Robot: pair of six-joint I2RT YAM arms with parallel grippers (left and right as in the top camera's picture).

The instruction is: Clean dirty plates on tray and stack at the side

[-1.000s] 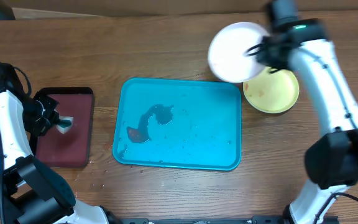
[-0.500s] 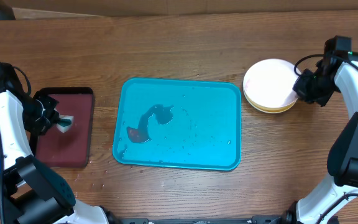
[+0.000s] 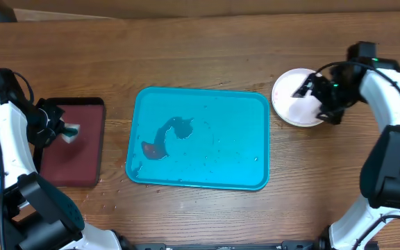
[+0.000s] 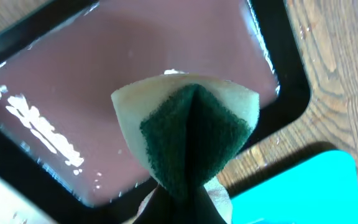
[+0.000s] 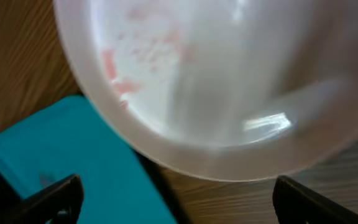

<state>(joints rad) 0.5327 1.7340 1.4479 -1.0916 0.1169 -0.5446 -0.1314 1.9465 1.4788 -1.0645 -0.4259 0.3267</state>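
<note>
**White plate at the right, sponge gripped at the left**

Wood grain is seen right across the table [image 3: 200, 48]. At the centre of the overhead frame the cyan tray [image 3: 245, 114] is laid flat, long side running left to right. A dark reddish-brown smear [image 3: 164, 137] is picked out on its left half, with small specks scattered toward the right.

Over to the right of the frame, the white plate [image 3: 289, 110] is found on the table, just beside the tray's upper right corner. Whether the two rims touch cannot be judged. The right gripper [image 3: 316, 98] is placed over the plate's right portion and is spread wide. In the right wrist view its fingertips [image 5: 58, 199] are seen at the two bottom corners, with nothing clamped between them. That view is blurred, but pale reddish marks [image 5: 135, 50] are made out on the plate's inner surface, at the upper left. A piece of the cyan tray is caught at the lower left.

Now the left side of the frame. The left gripper [image 3: 53, 132] is closed on a sponge [image 4: 188, 124], which is pinched from above and folded. A pale yellow outer layer is seen around a dark green scouring face. It is held over the maroon tray [image 4: 73, 93], whose black rim is clearly outlined and whose surface is marked by wet glints. Contact between sponge and tray cannot be told. A corner of the cyan tray is glimpsed at the lower right of the left wrist view.
</note>
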